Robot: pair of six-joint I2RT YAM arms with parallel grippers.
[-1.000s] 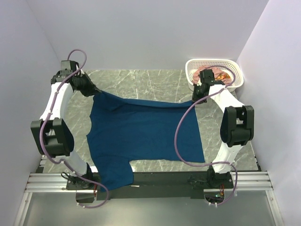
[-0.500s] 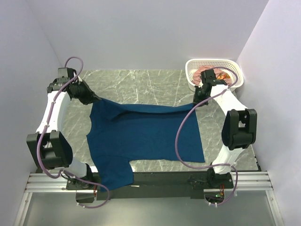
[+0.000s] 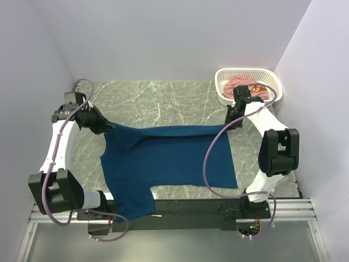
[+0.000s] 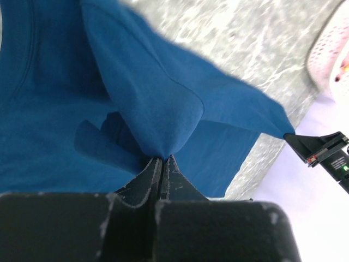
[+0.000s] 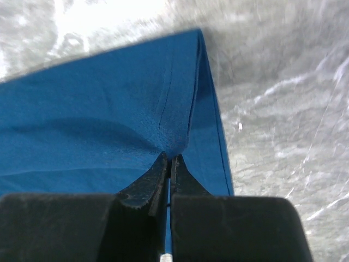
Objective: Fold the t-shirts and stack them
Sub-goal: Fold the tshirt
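The navy blue t-shirt (image 3: 169, 161) lies spread on the marble table, print out of sight. My left gripper (image 3: 107, 126) is shut on its far left corner and holds the cloth (image 4: 158, 120) lifted. My right gripper (image 3: 230, 120) is shut on its far right corner, with the cloth (image 5: 136, 125) bunched at the fingertips. The far edge hangs stretched between the two grippers and is folded over toward the near side. One sleeve (image 3: 133, 203) hangs over the table's near edge. The dusty pink t-shirt (image 3: 242, 86) with the orange print lies crumpled in the basket.
The white perforated basket (image 3: 275, 82) stands at the far right corner, just behind my right arm. Bare marble table (image 3: 158, 101) shows beyond the shirt. Walls close in on the left, the right and the far side.
Both grippers have moved toward the near side with the shirt's far edge in them, so the fold has come further over the shirt. The left arm has moved further than the right.
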